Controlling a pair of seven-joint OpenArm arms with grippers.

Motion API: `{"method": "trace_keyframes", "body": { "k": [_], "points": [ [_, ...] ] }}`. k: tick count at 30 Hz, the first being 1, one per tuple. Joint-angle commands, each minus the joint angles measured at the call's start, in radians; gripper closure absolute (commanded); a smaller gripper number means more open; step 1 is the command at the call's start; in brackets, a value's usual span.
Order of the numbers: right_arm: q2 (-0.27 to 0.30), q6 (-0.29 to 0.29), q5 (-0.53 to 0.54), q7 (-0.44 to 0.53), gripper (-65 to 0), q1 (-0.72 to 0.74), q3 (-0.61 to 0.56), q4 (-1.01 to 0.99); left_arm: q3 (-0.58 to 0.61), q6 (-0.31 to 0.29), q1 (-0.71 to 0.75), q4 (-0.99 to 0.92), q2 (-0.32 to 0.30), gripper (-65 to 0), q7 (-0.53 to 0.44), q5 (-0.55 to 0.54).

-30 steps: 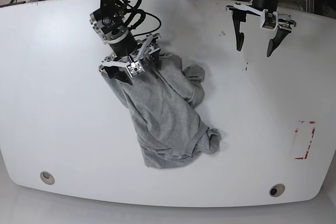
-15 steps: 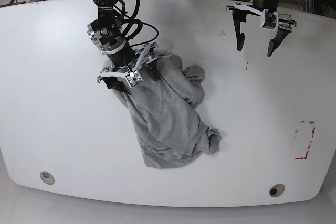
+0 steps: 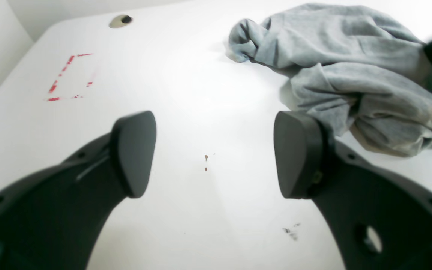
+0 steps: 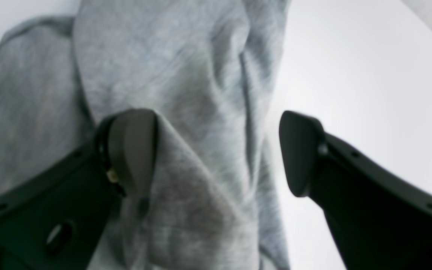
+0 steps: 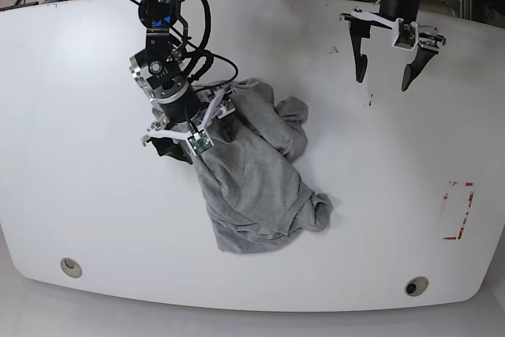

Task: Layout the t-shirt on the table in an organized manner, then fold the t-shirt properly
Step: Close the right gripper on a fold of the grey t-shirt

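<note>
The grey t-shirt lies crumpled in a long heap on the middle of the white table, with no lettering showing. My right gripper is well above the heap's upper left edge. In the right wrist view, this gripper is open, a raised fold of the t-shirt lies between its fingers, and neither pad touches the cloth. My left gripper hangs open over bare table at the far right. In its own view, the left gripper is empty and the t-shirt is off to one side.
A red tape rectangle marks the table near its right edge. Two round grommet holes sit by the front edge. Small dark specks dot the surface under the left gripper. Cables hang behind the far edge.
My right gripper has moved forward and a little left above the t-shirt's upper left edge, staying open. The left arm has not moved.
</note>
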Motion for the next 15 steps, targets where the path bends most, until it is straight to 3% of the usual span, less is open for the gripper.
{"method": "trace_keyframes", "body": {
  "k": [1,5,15],
  "points": [
    [-0.011,0.028,0.013,-0.014,-48.8,0.022,-0.002,0.019,-0.003,0.005,0.005,0.016,-0.006,-46.4,-0.023,0.004],
    [-0.014,0.065,0.012,-0.023,-48.8,0.01,0.0,0.019,-0.003,0.005,0.005,0.016,-0.003,-46.4,-0.023,0.004],
    [-0.046,0.072,0.012,-0.016,-48.8,-0.091,-0.002,0.024,-0.003,0.005,-0.01,0.016,-0.003,-46.4,-0.021,0.004]
  ]
}}
